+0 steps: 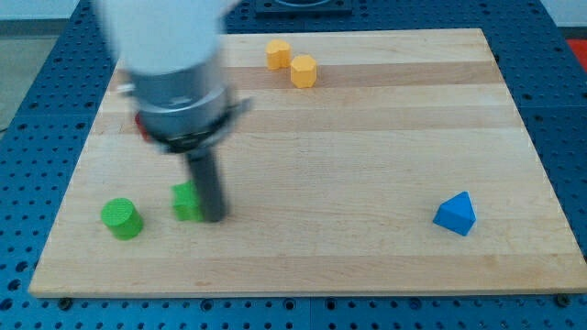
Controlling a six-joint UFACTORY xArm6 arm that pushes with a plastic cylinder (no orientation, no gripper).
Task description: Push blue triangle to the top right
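Two green blocks (pixel 122 218) (pixel 187 201) — my tip (pixel 214 217) beside one — two yellow blocks (pixel 278 53) (pixel 304 71), one blue triangle (pixel 456 214).

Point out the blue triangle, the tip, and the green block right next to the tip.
blue triangle (pixel 455 214): camera view, middle of its front face.
my tip (pixel 214 218): camera view, very end of the dark rod.
green block (pixel 187 201): camera view, visible face, just to the view's left of the rod.

No readable text — no labels, numbers or signs anywhere.
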